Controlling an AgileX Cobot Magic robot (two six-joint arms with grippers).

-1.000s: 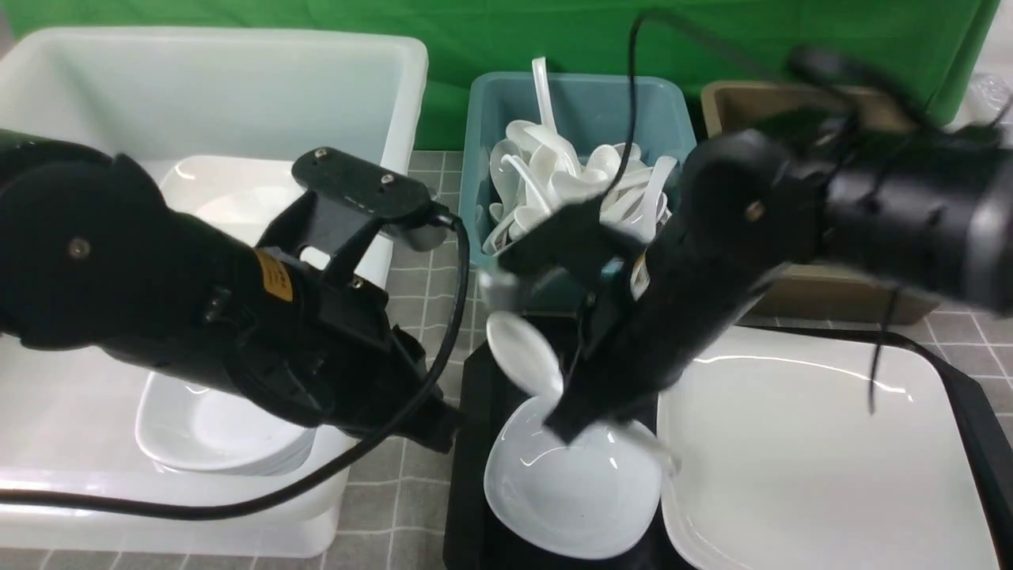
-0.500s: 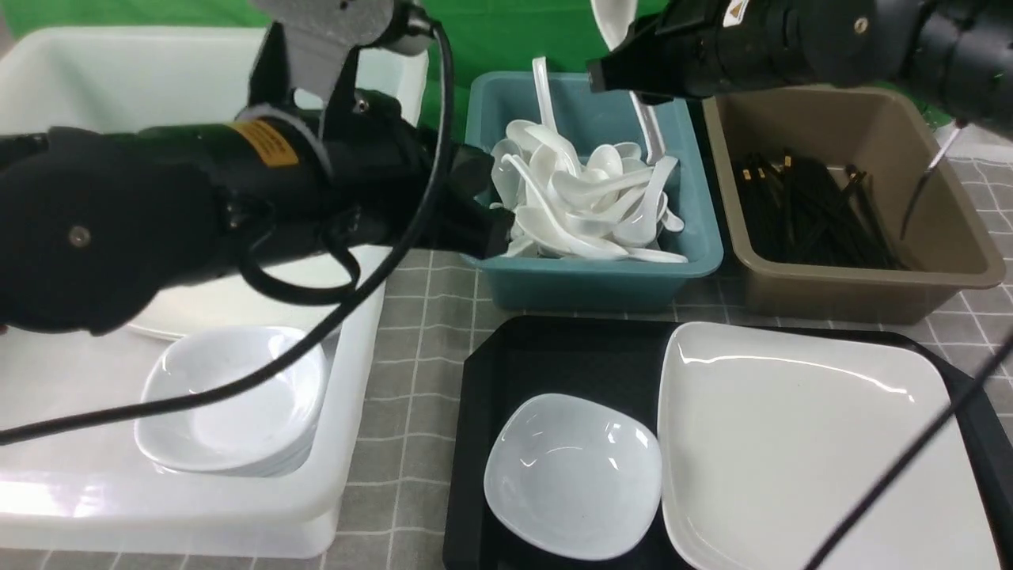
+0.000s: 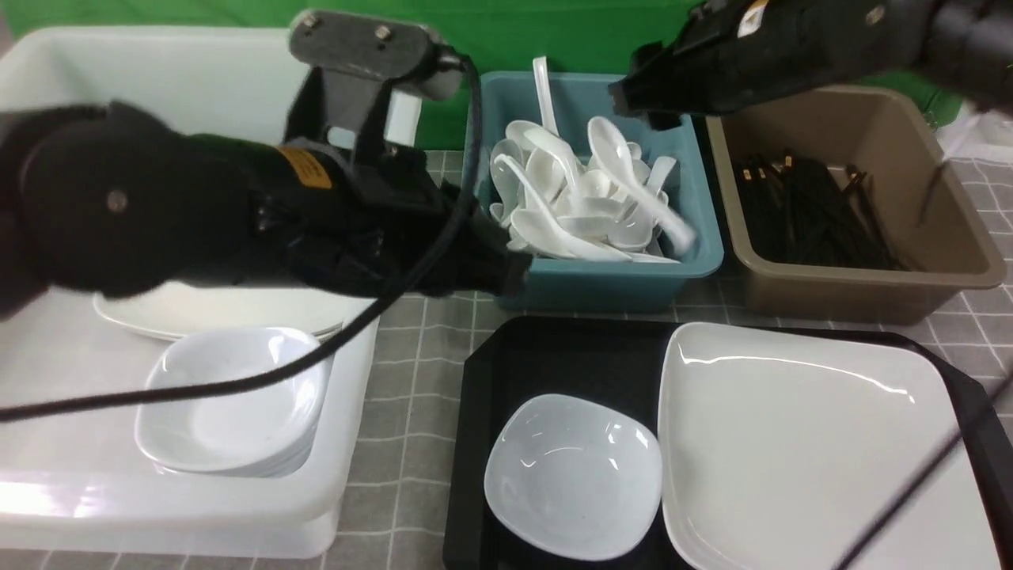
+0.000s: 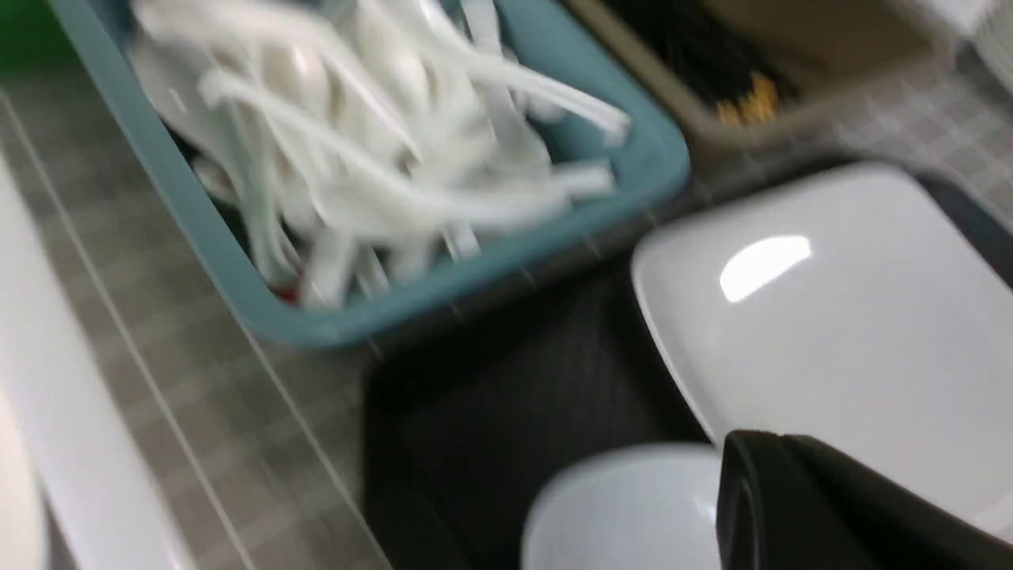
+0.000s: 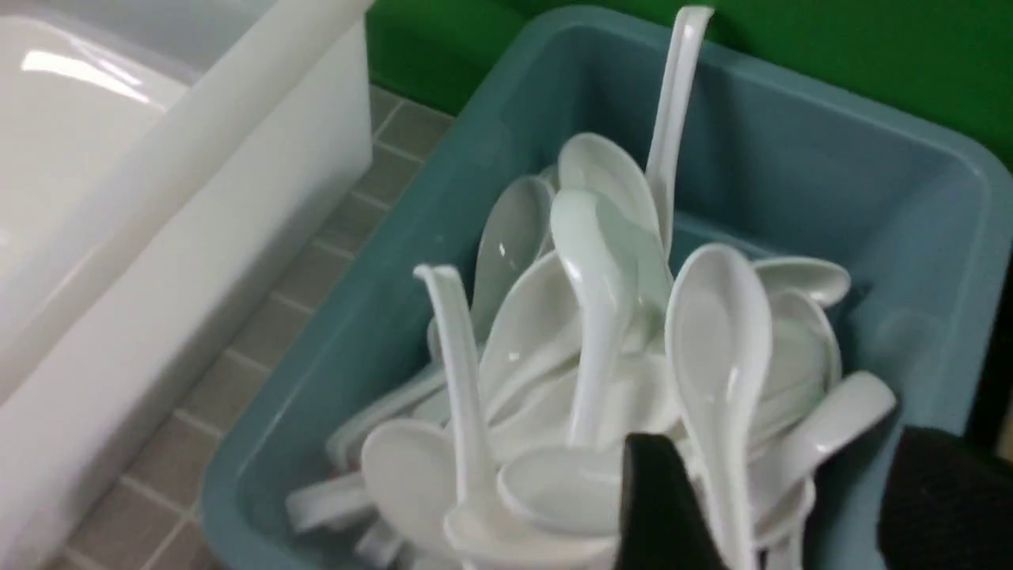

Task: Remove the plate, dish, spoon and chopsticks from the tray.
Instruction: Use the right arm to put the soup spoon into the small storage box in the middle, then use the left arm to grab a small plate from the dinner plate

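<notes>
The black tray point(image 3: 554, 356) holds the small white dish point(image 3: 574, 475) and, to its right, the large square plate point(image 3: 815, 451). A white spoon point(image 3: 633, 178) lies loose on top of the spoon pile in the teal tub point(image 3: 601, 281). My right gripper point(image 3: 645, 107) hovers above that tub, open. In the right wrist view the spoon point(image 5: 720, 340) runs between the spread fingers point(image 5: 657, 507) without being gripped. Black chopsticks point(image 3: 799, 210) lie in the brown tub point(image 3: 855, 293). My left gripper point(image 3: 510, 277), shut and empty, hangs near the teal tub's front left corner, above the tray's far edge.
A big white bin point(image 3: 348, 443) at the left holds stacked small dishes point(image 3: 229, 404) and flat plates point(image 3: 214, 313). The left arm's cable point(image 3: 237, 384) sags across the bin. A grey checked cloth point(image 3: 411, 380) covers the table, with a green backdrop behind.
The right gripper carried the spoon up from the tray to the teal tub, then opened, and the spoon dropped onto the pile. The left arm rose and moved slightly right, toward the teal tub.
</notes>
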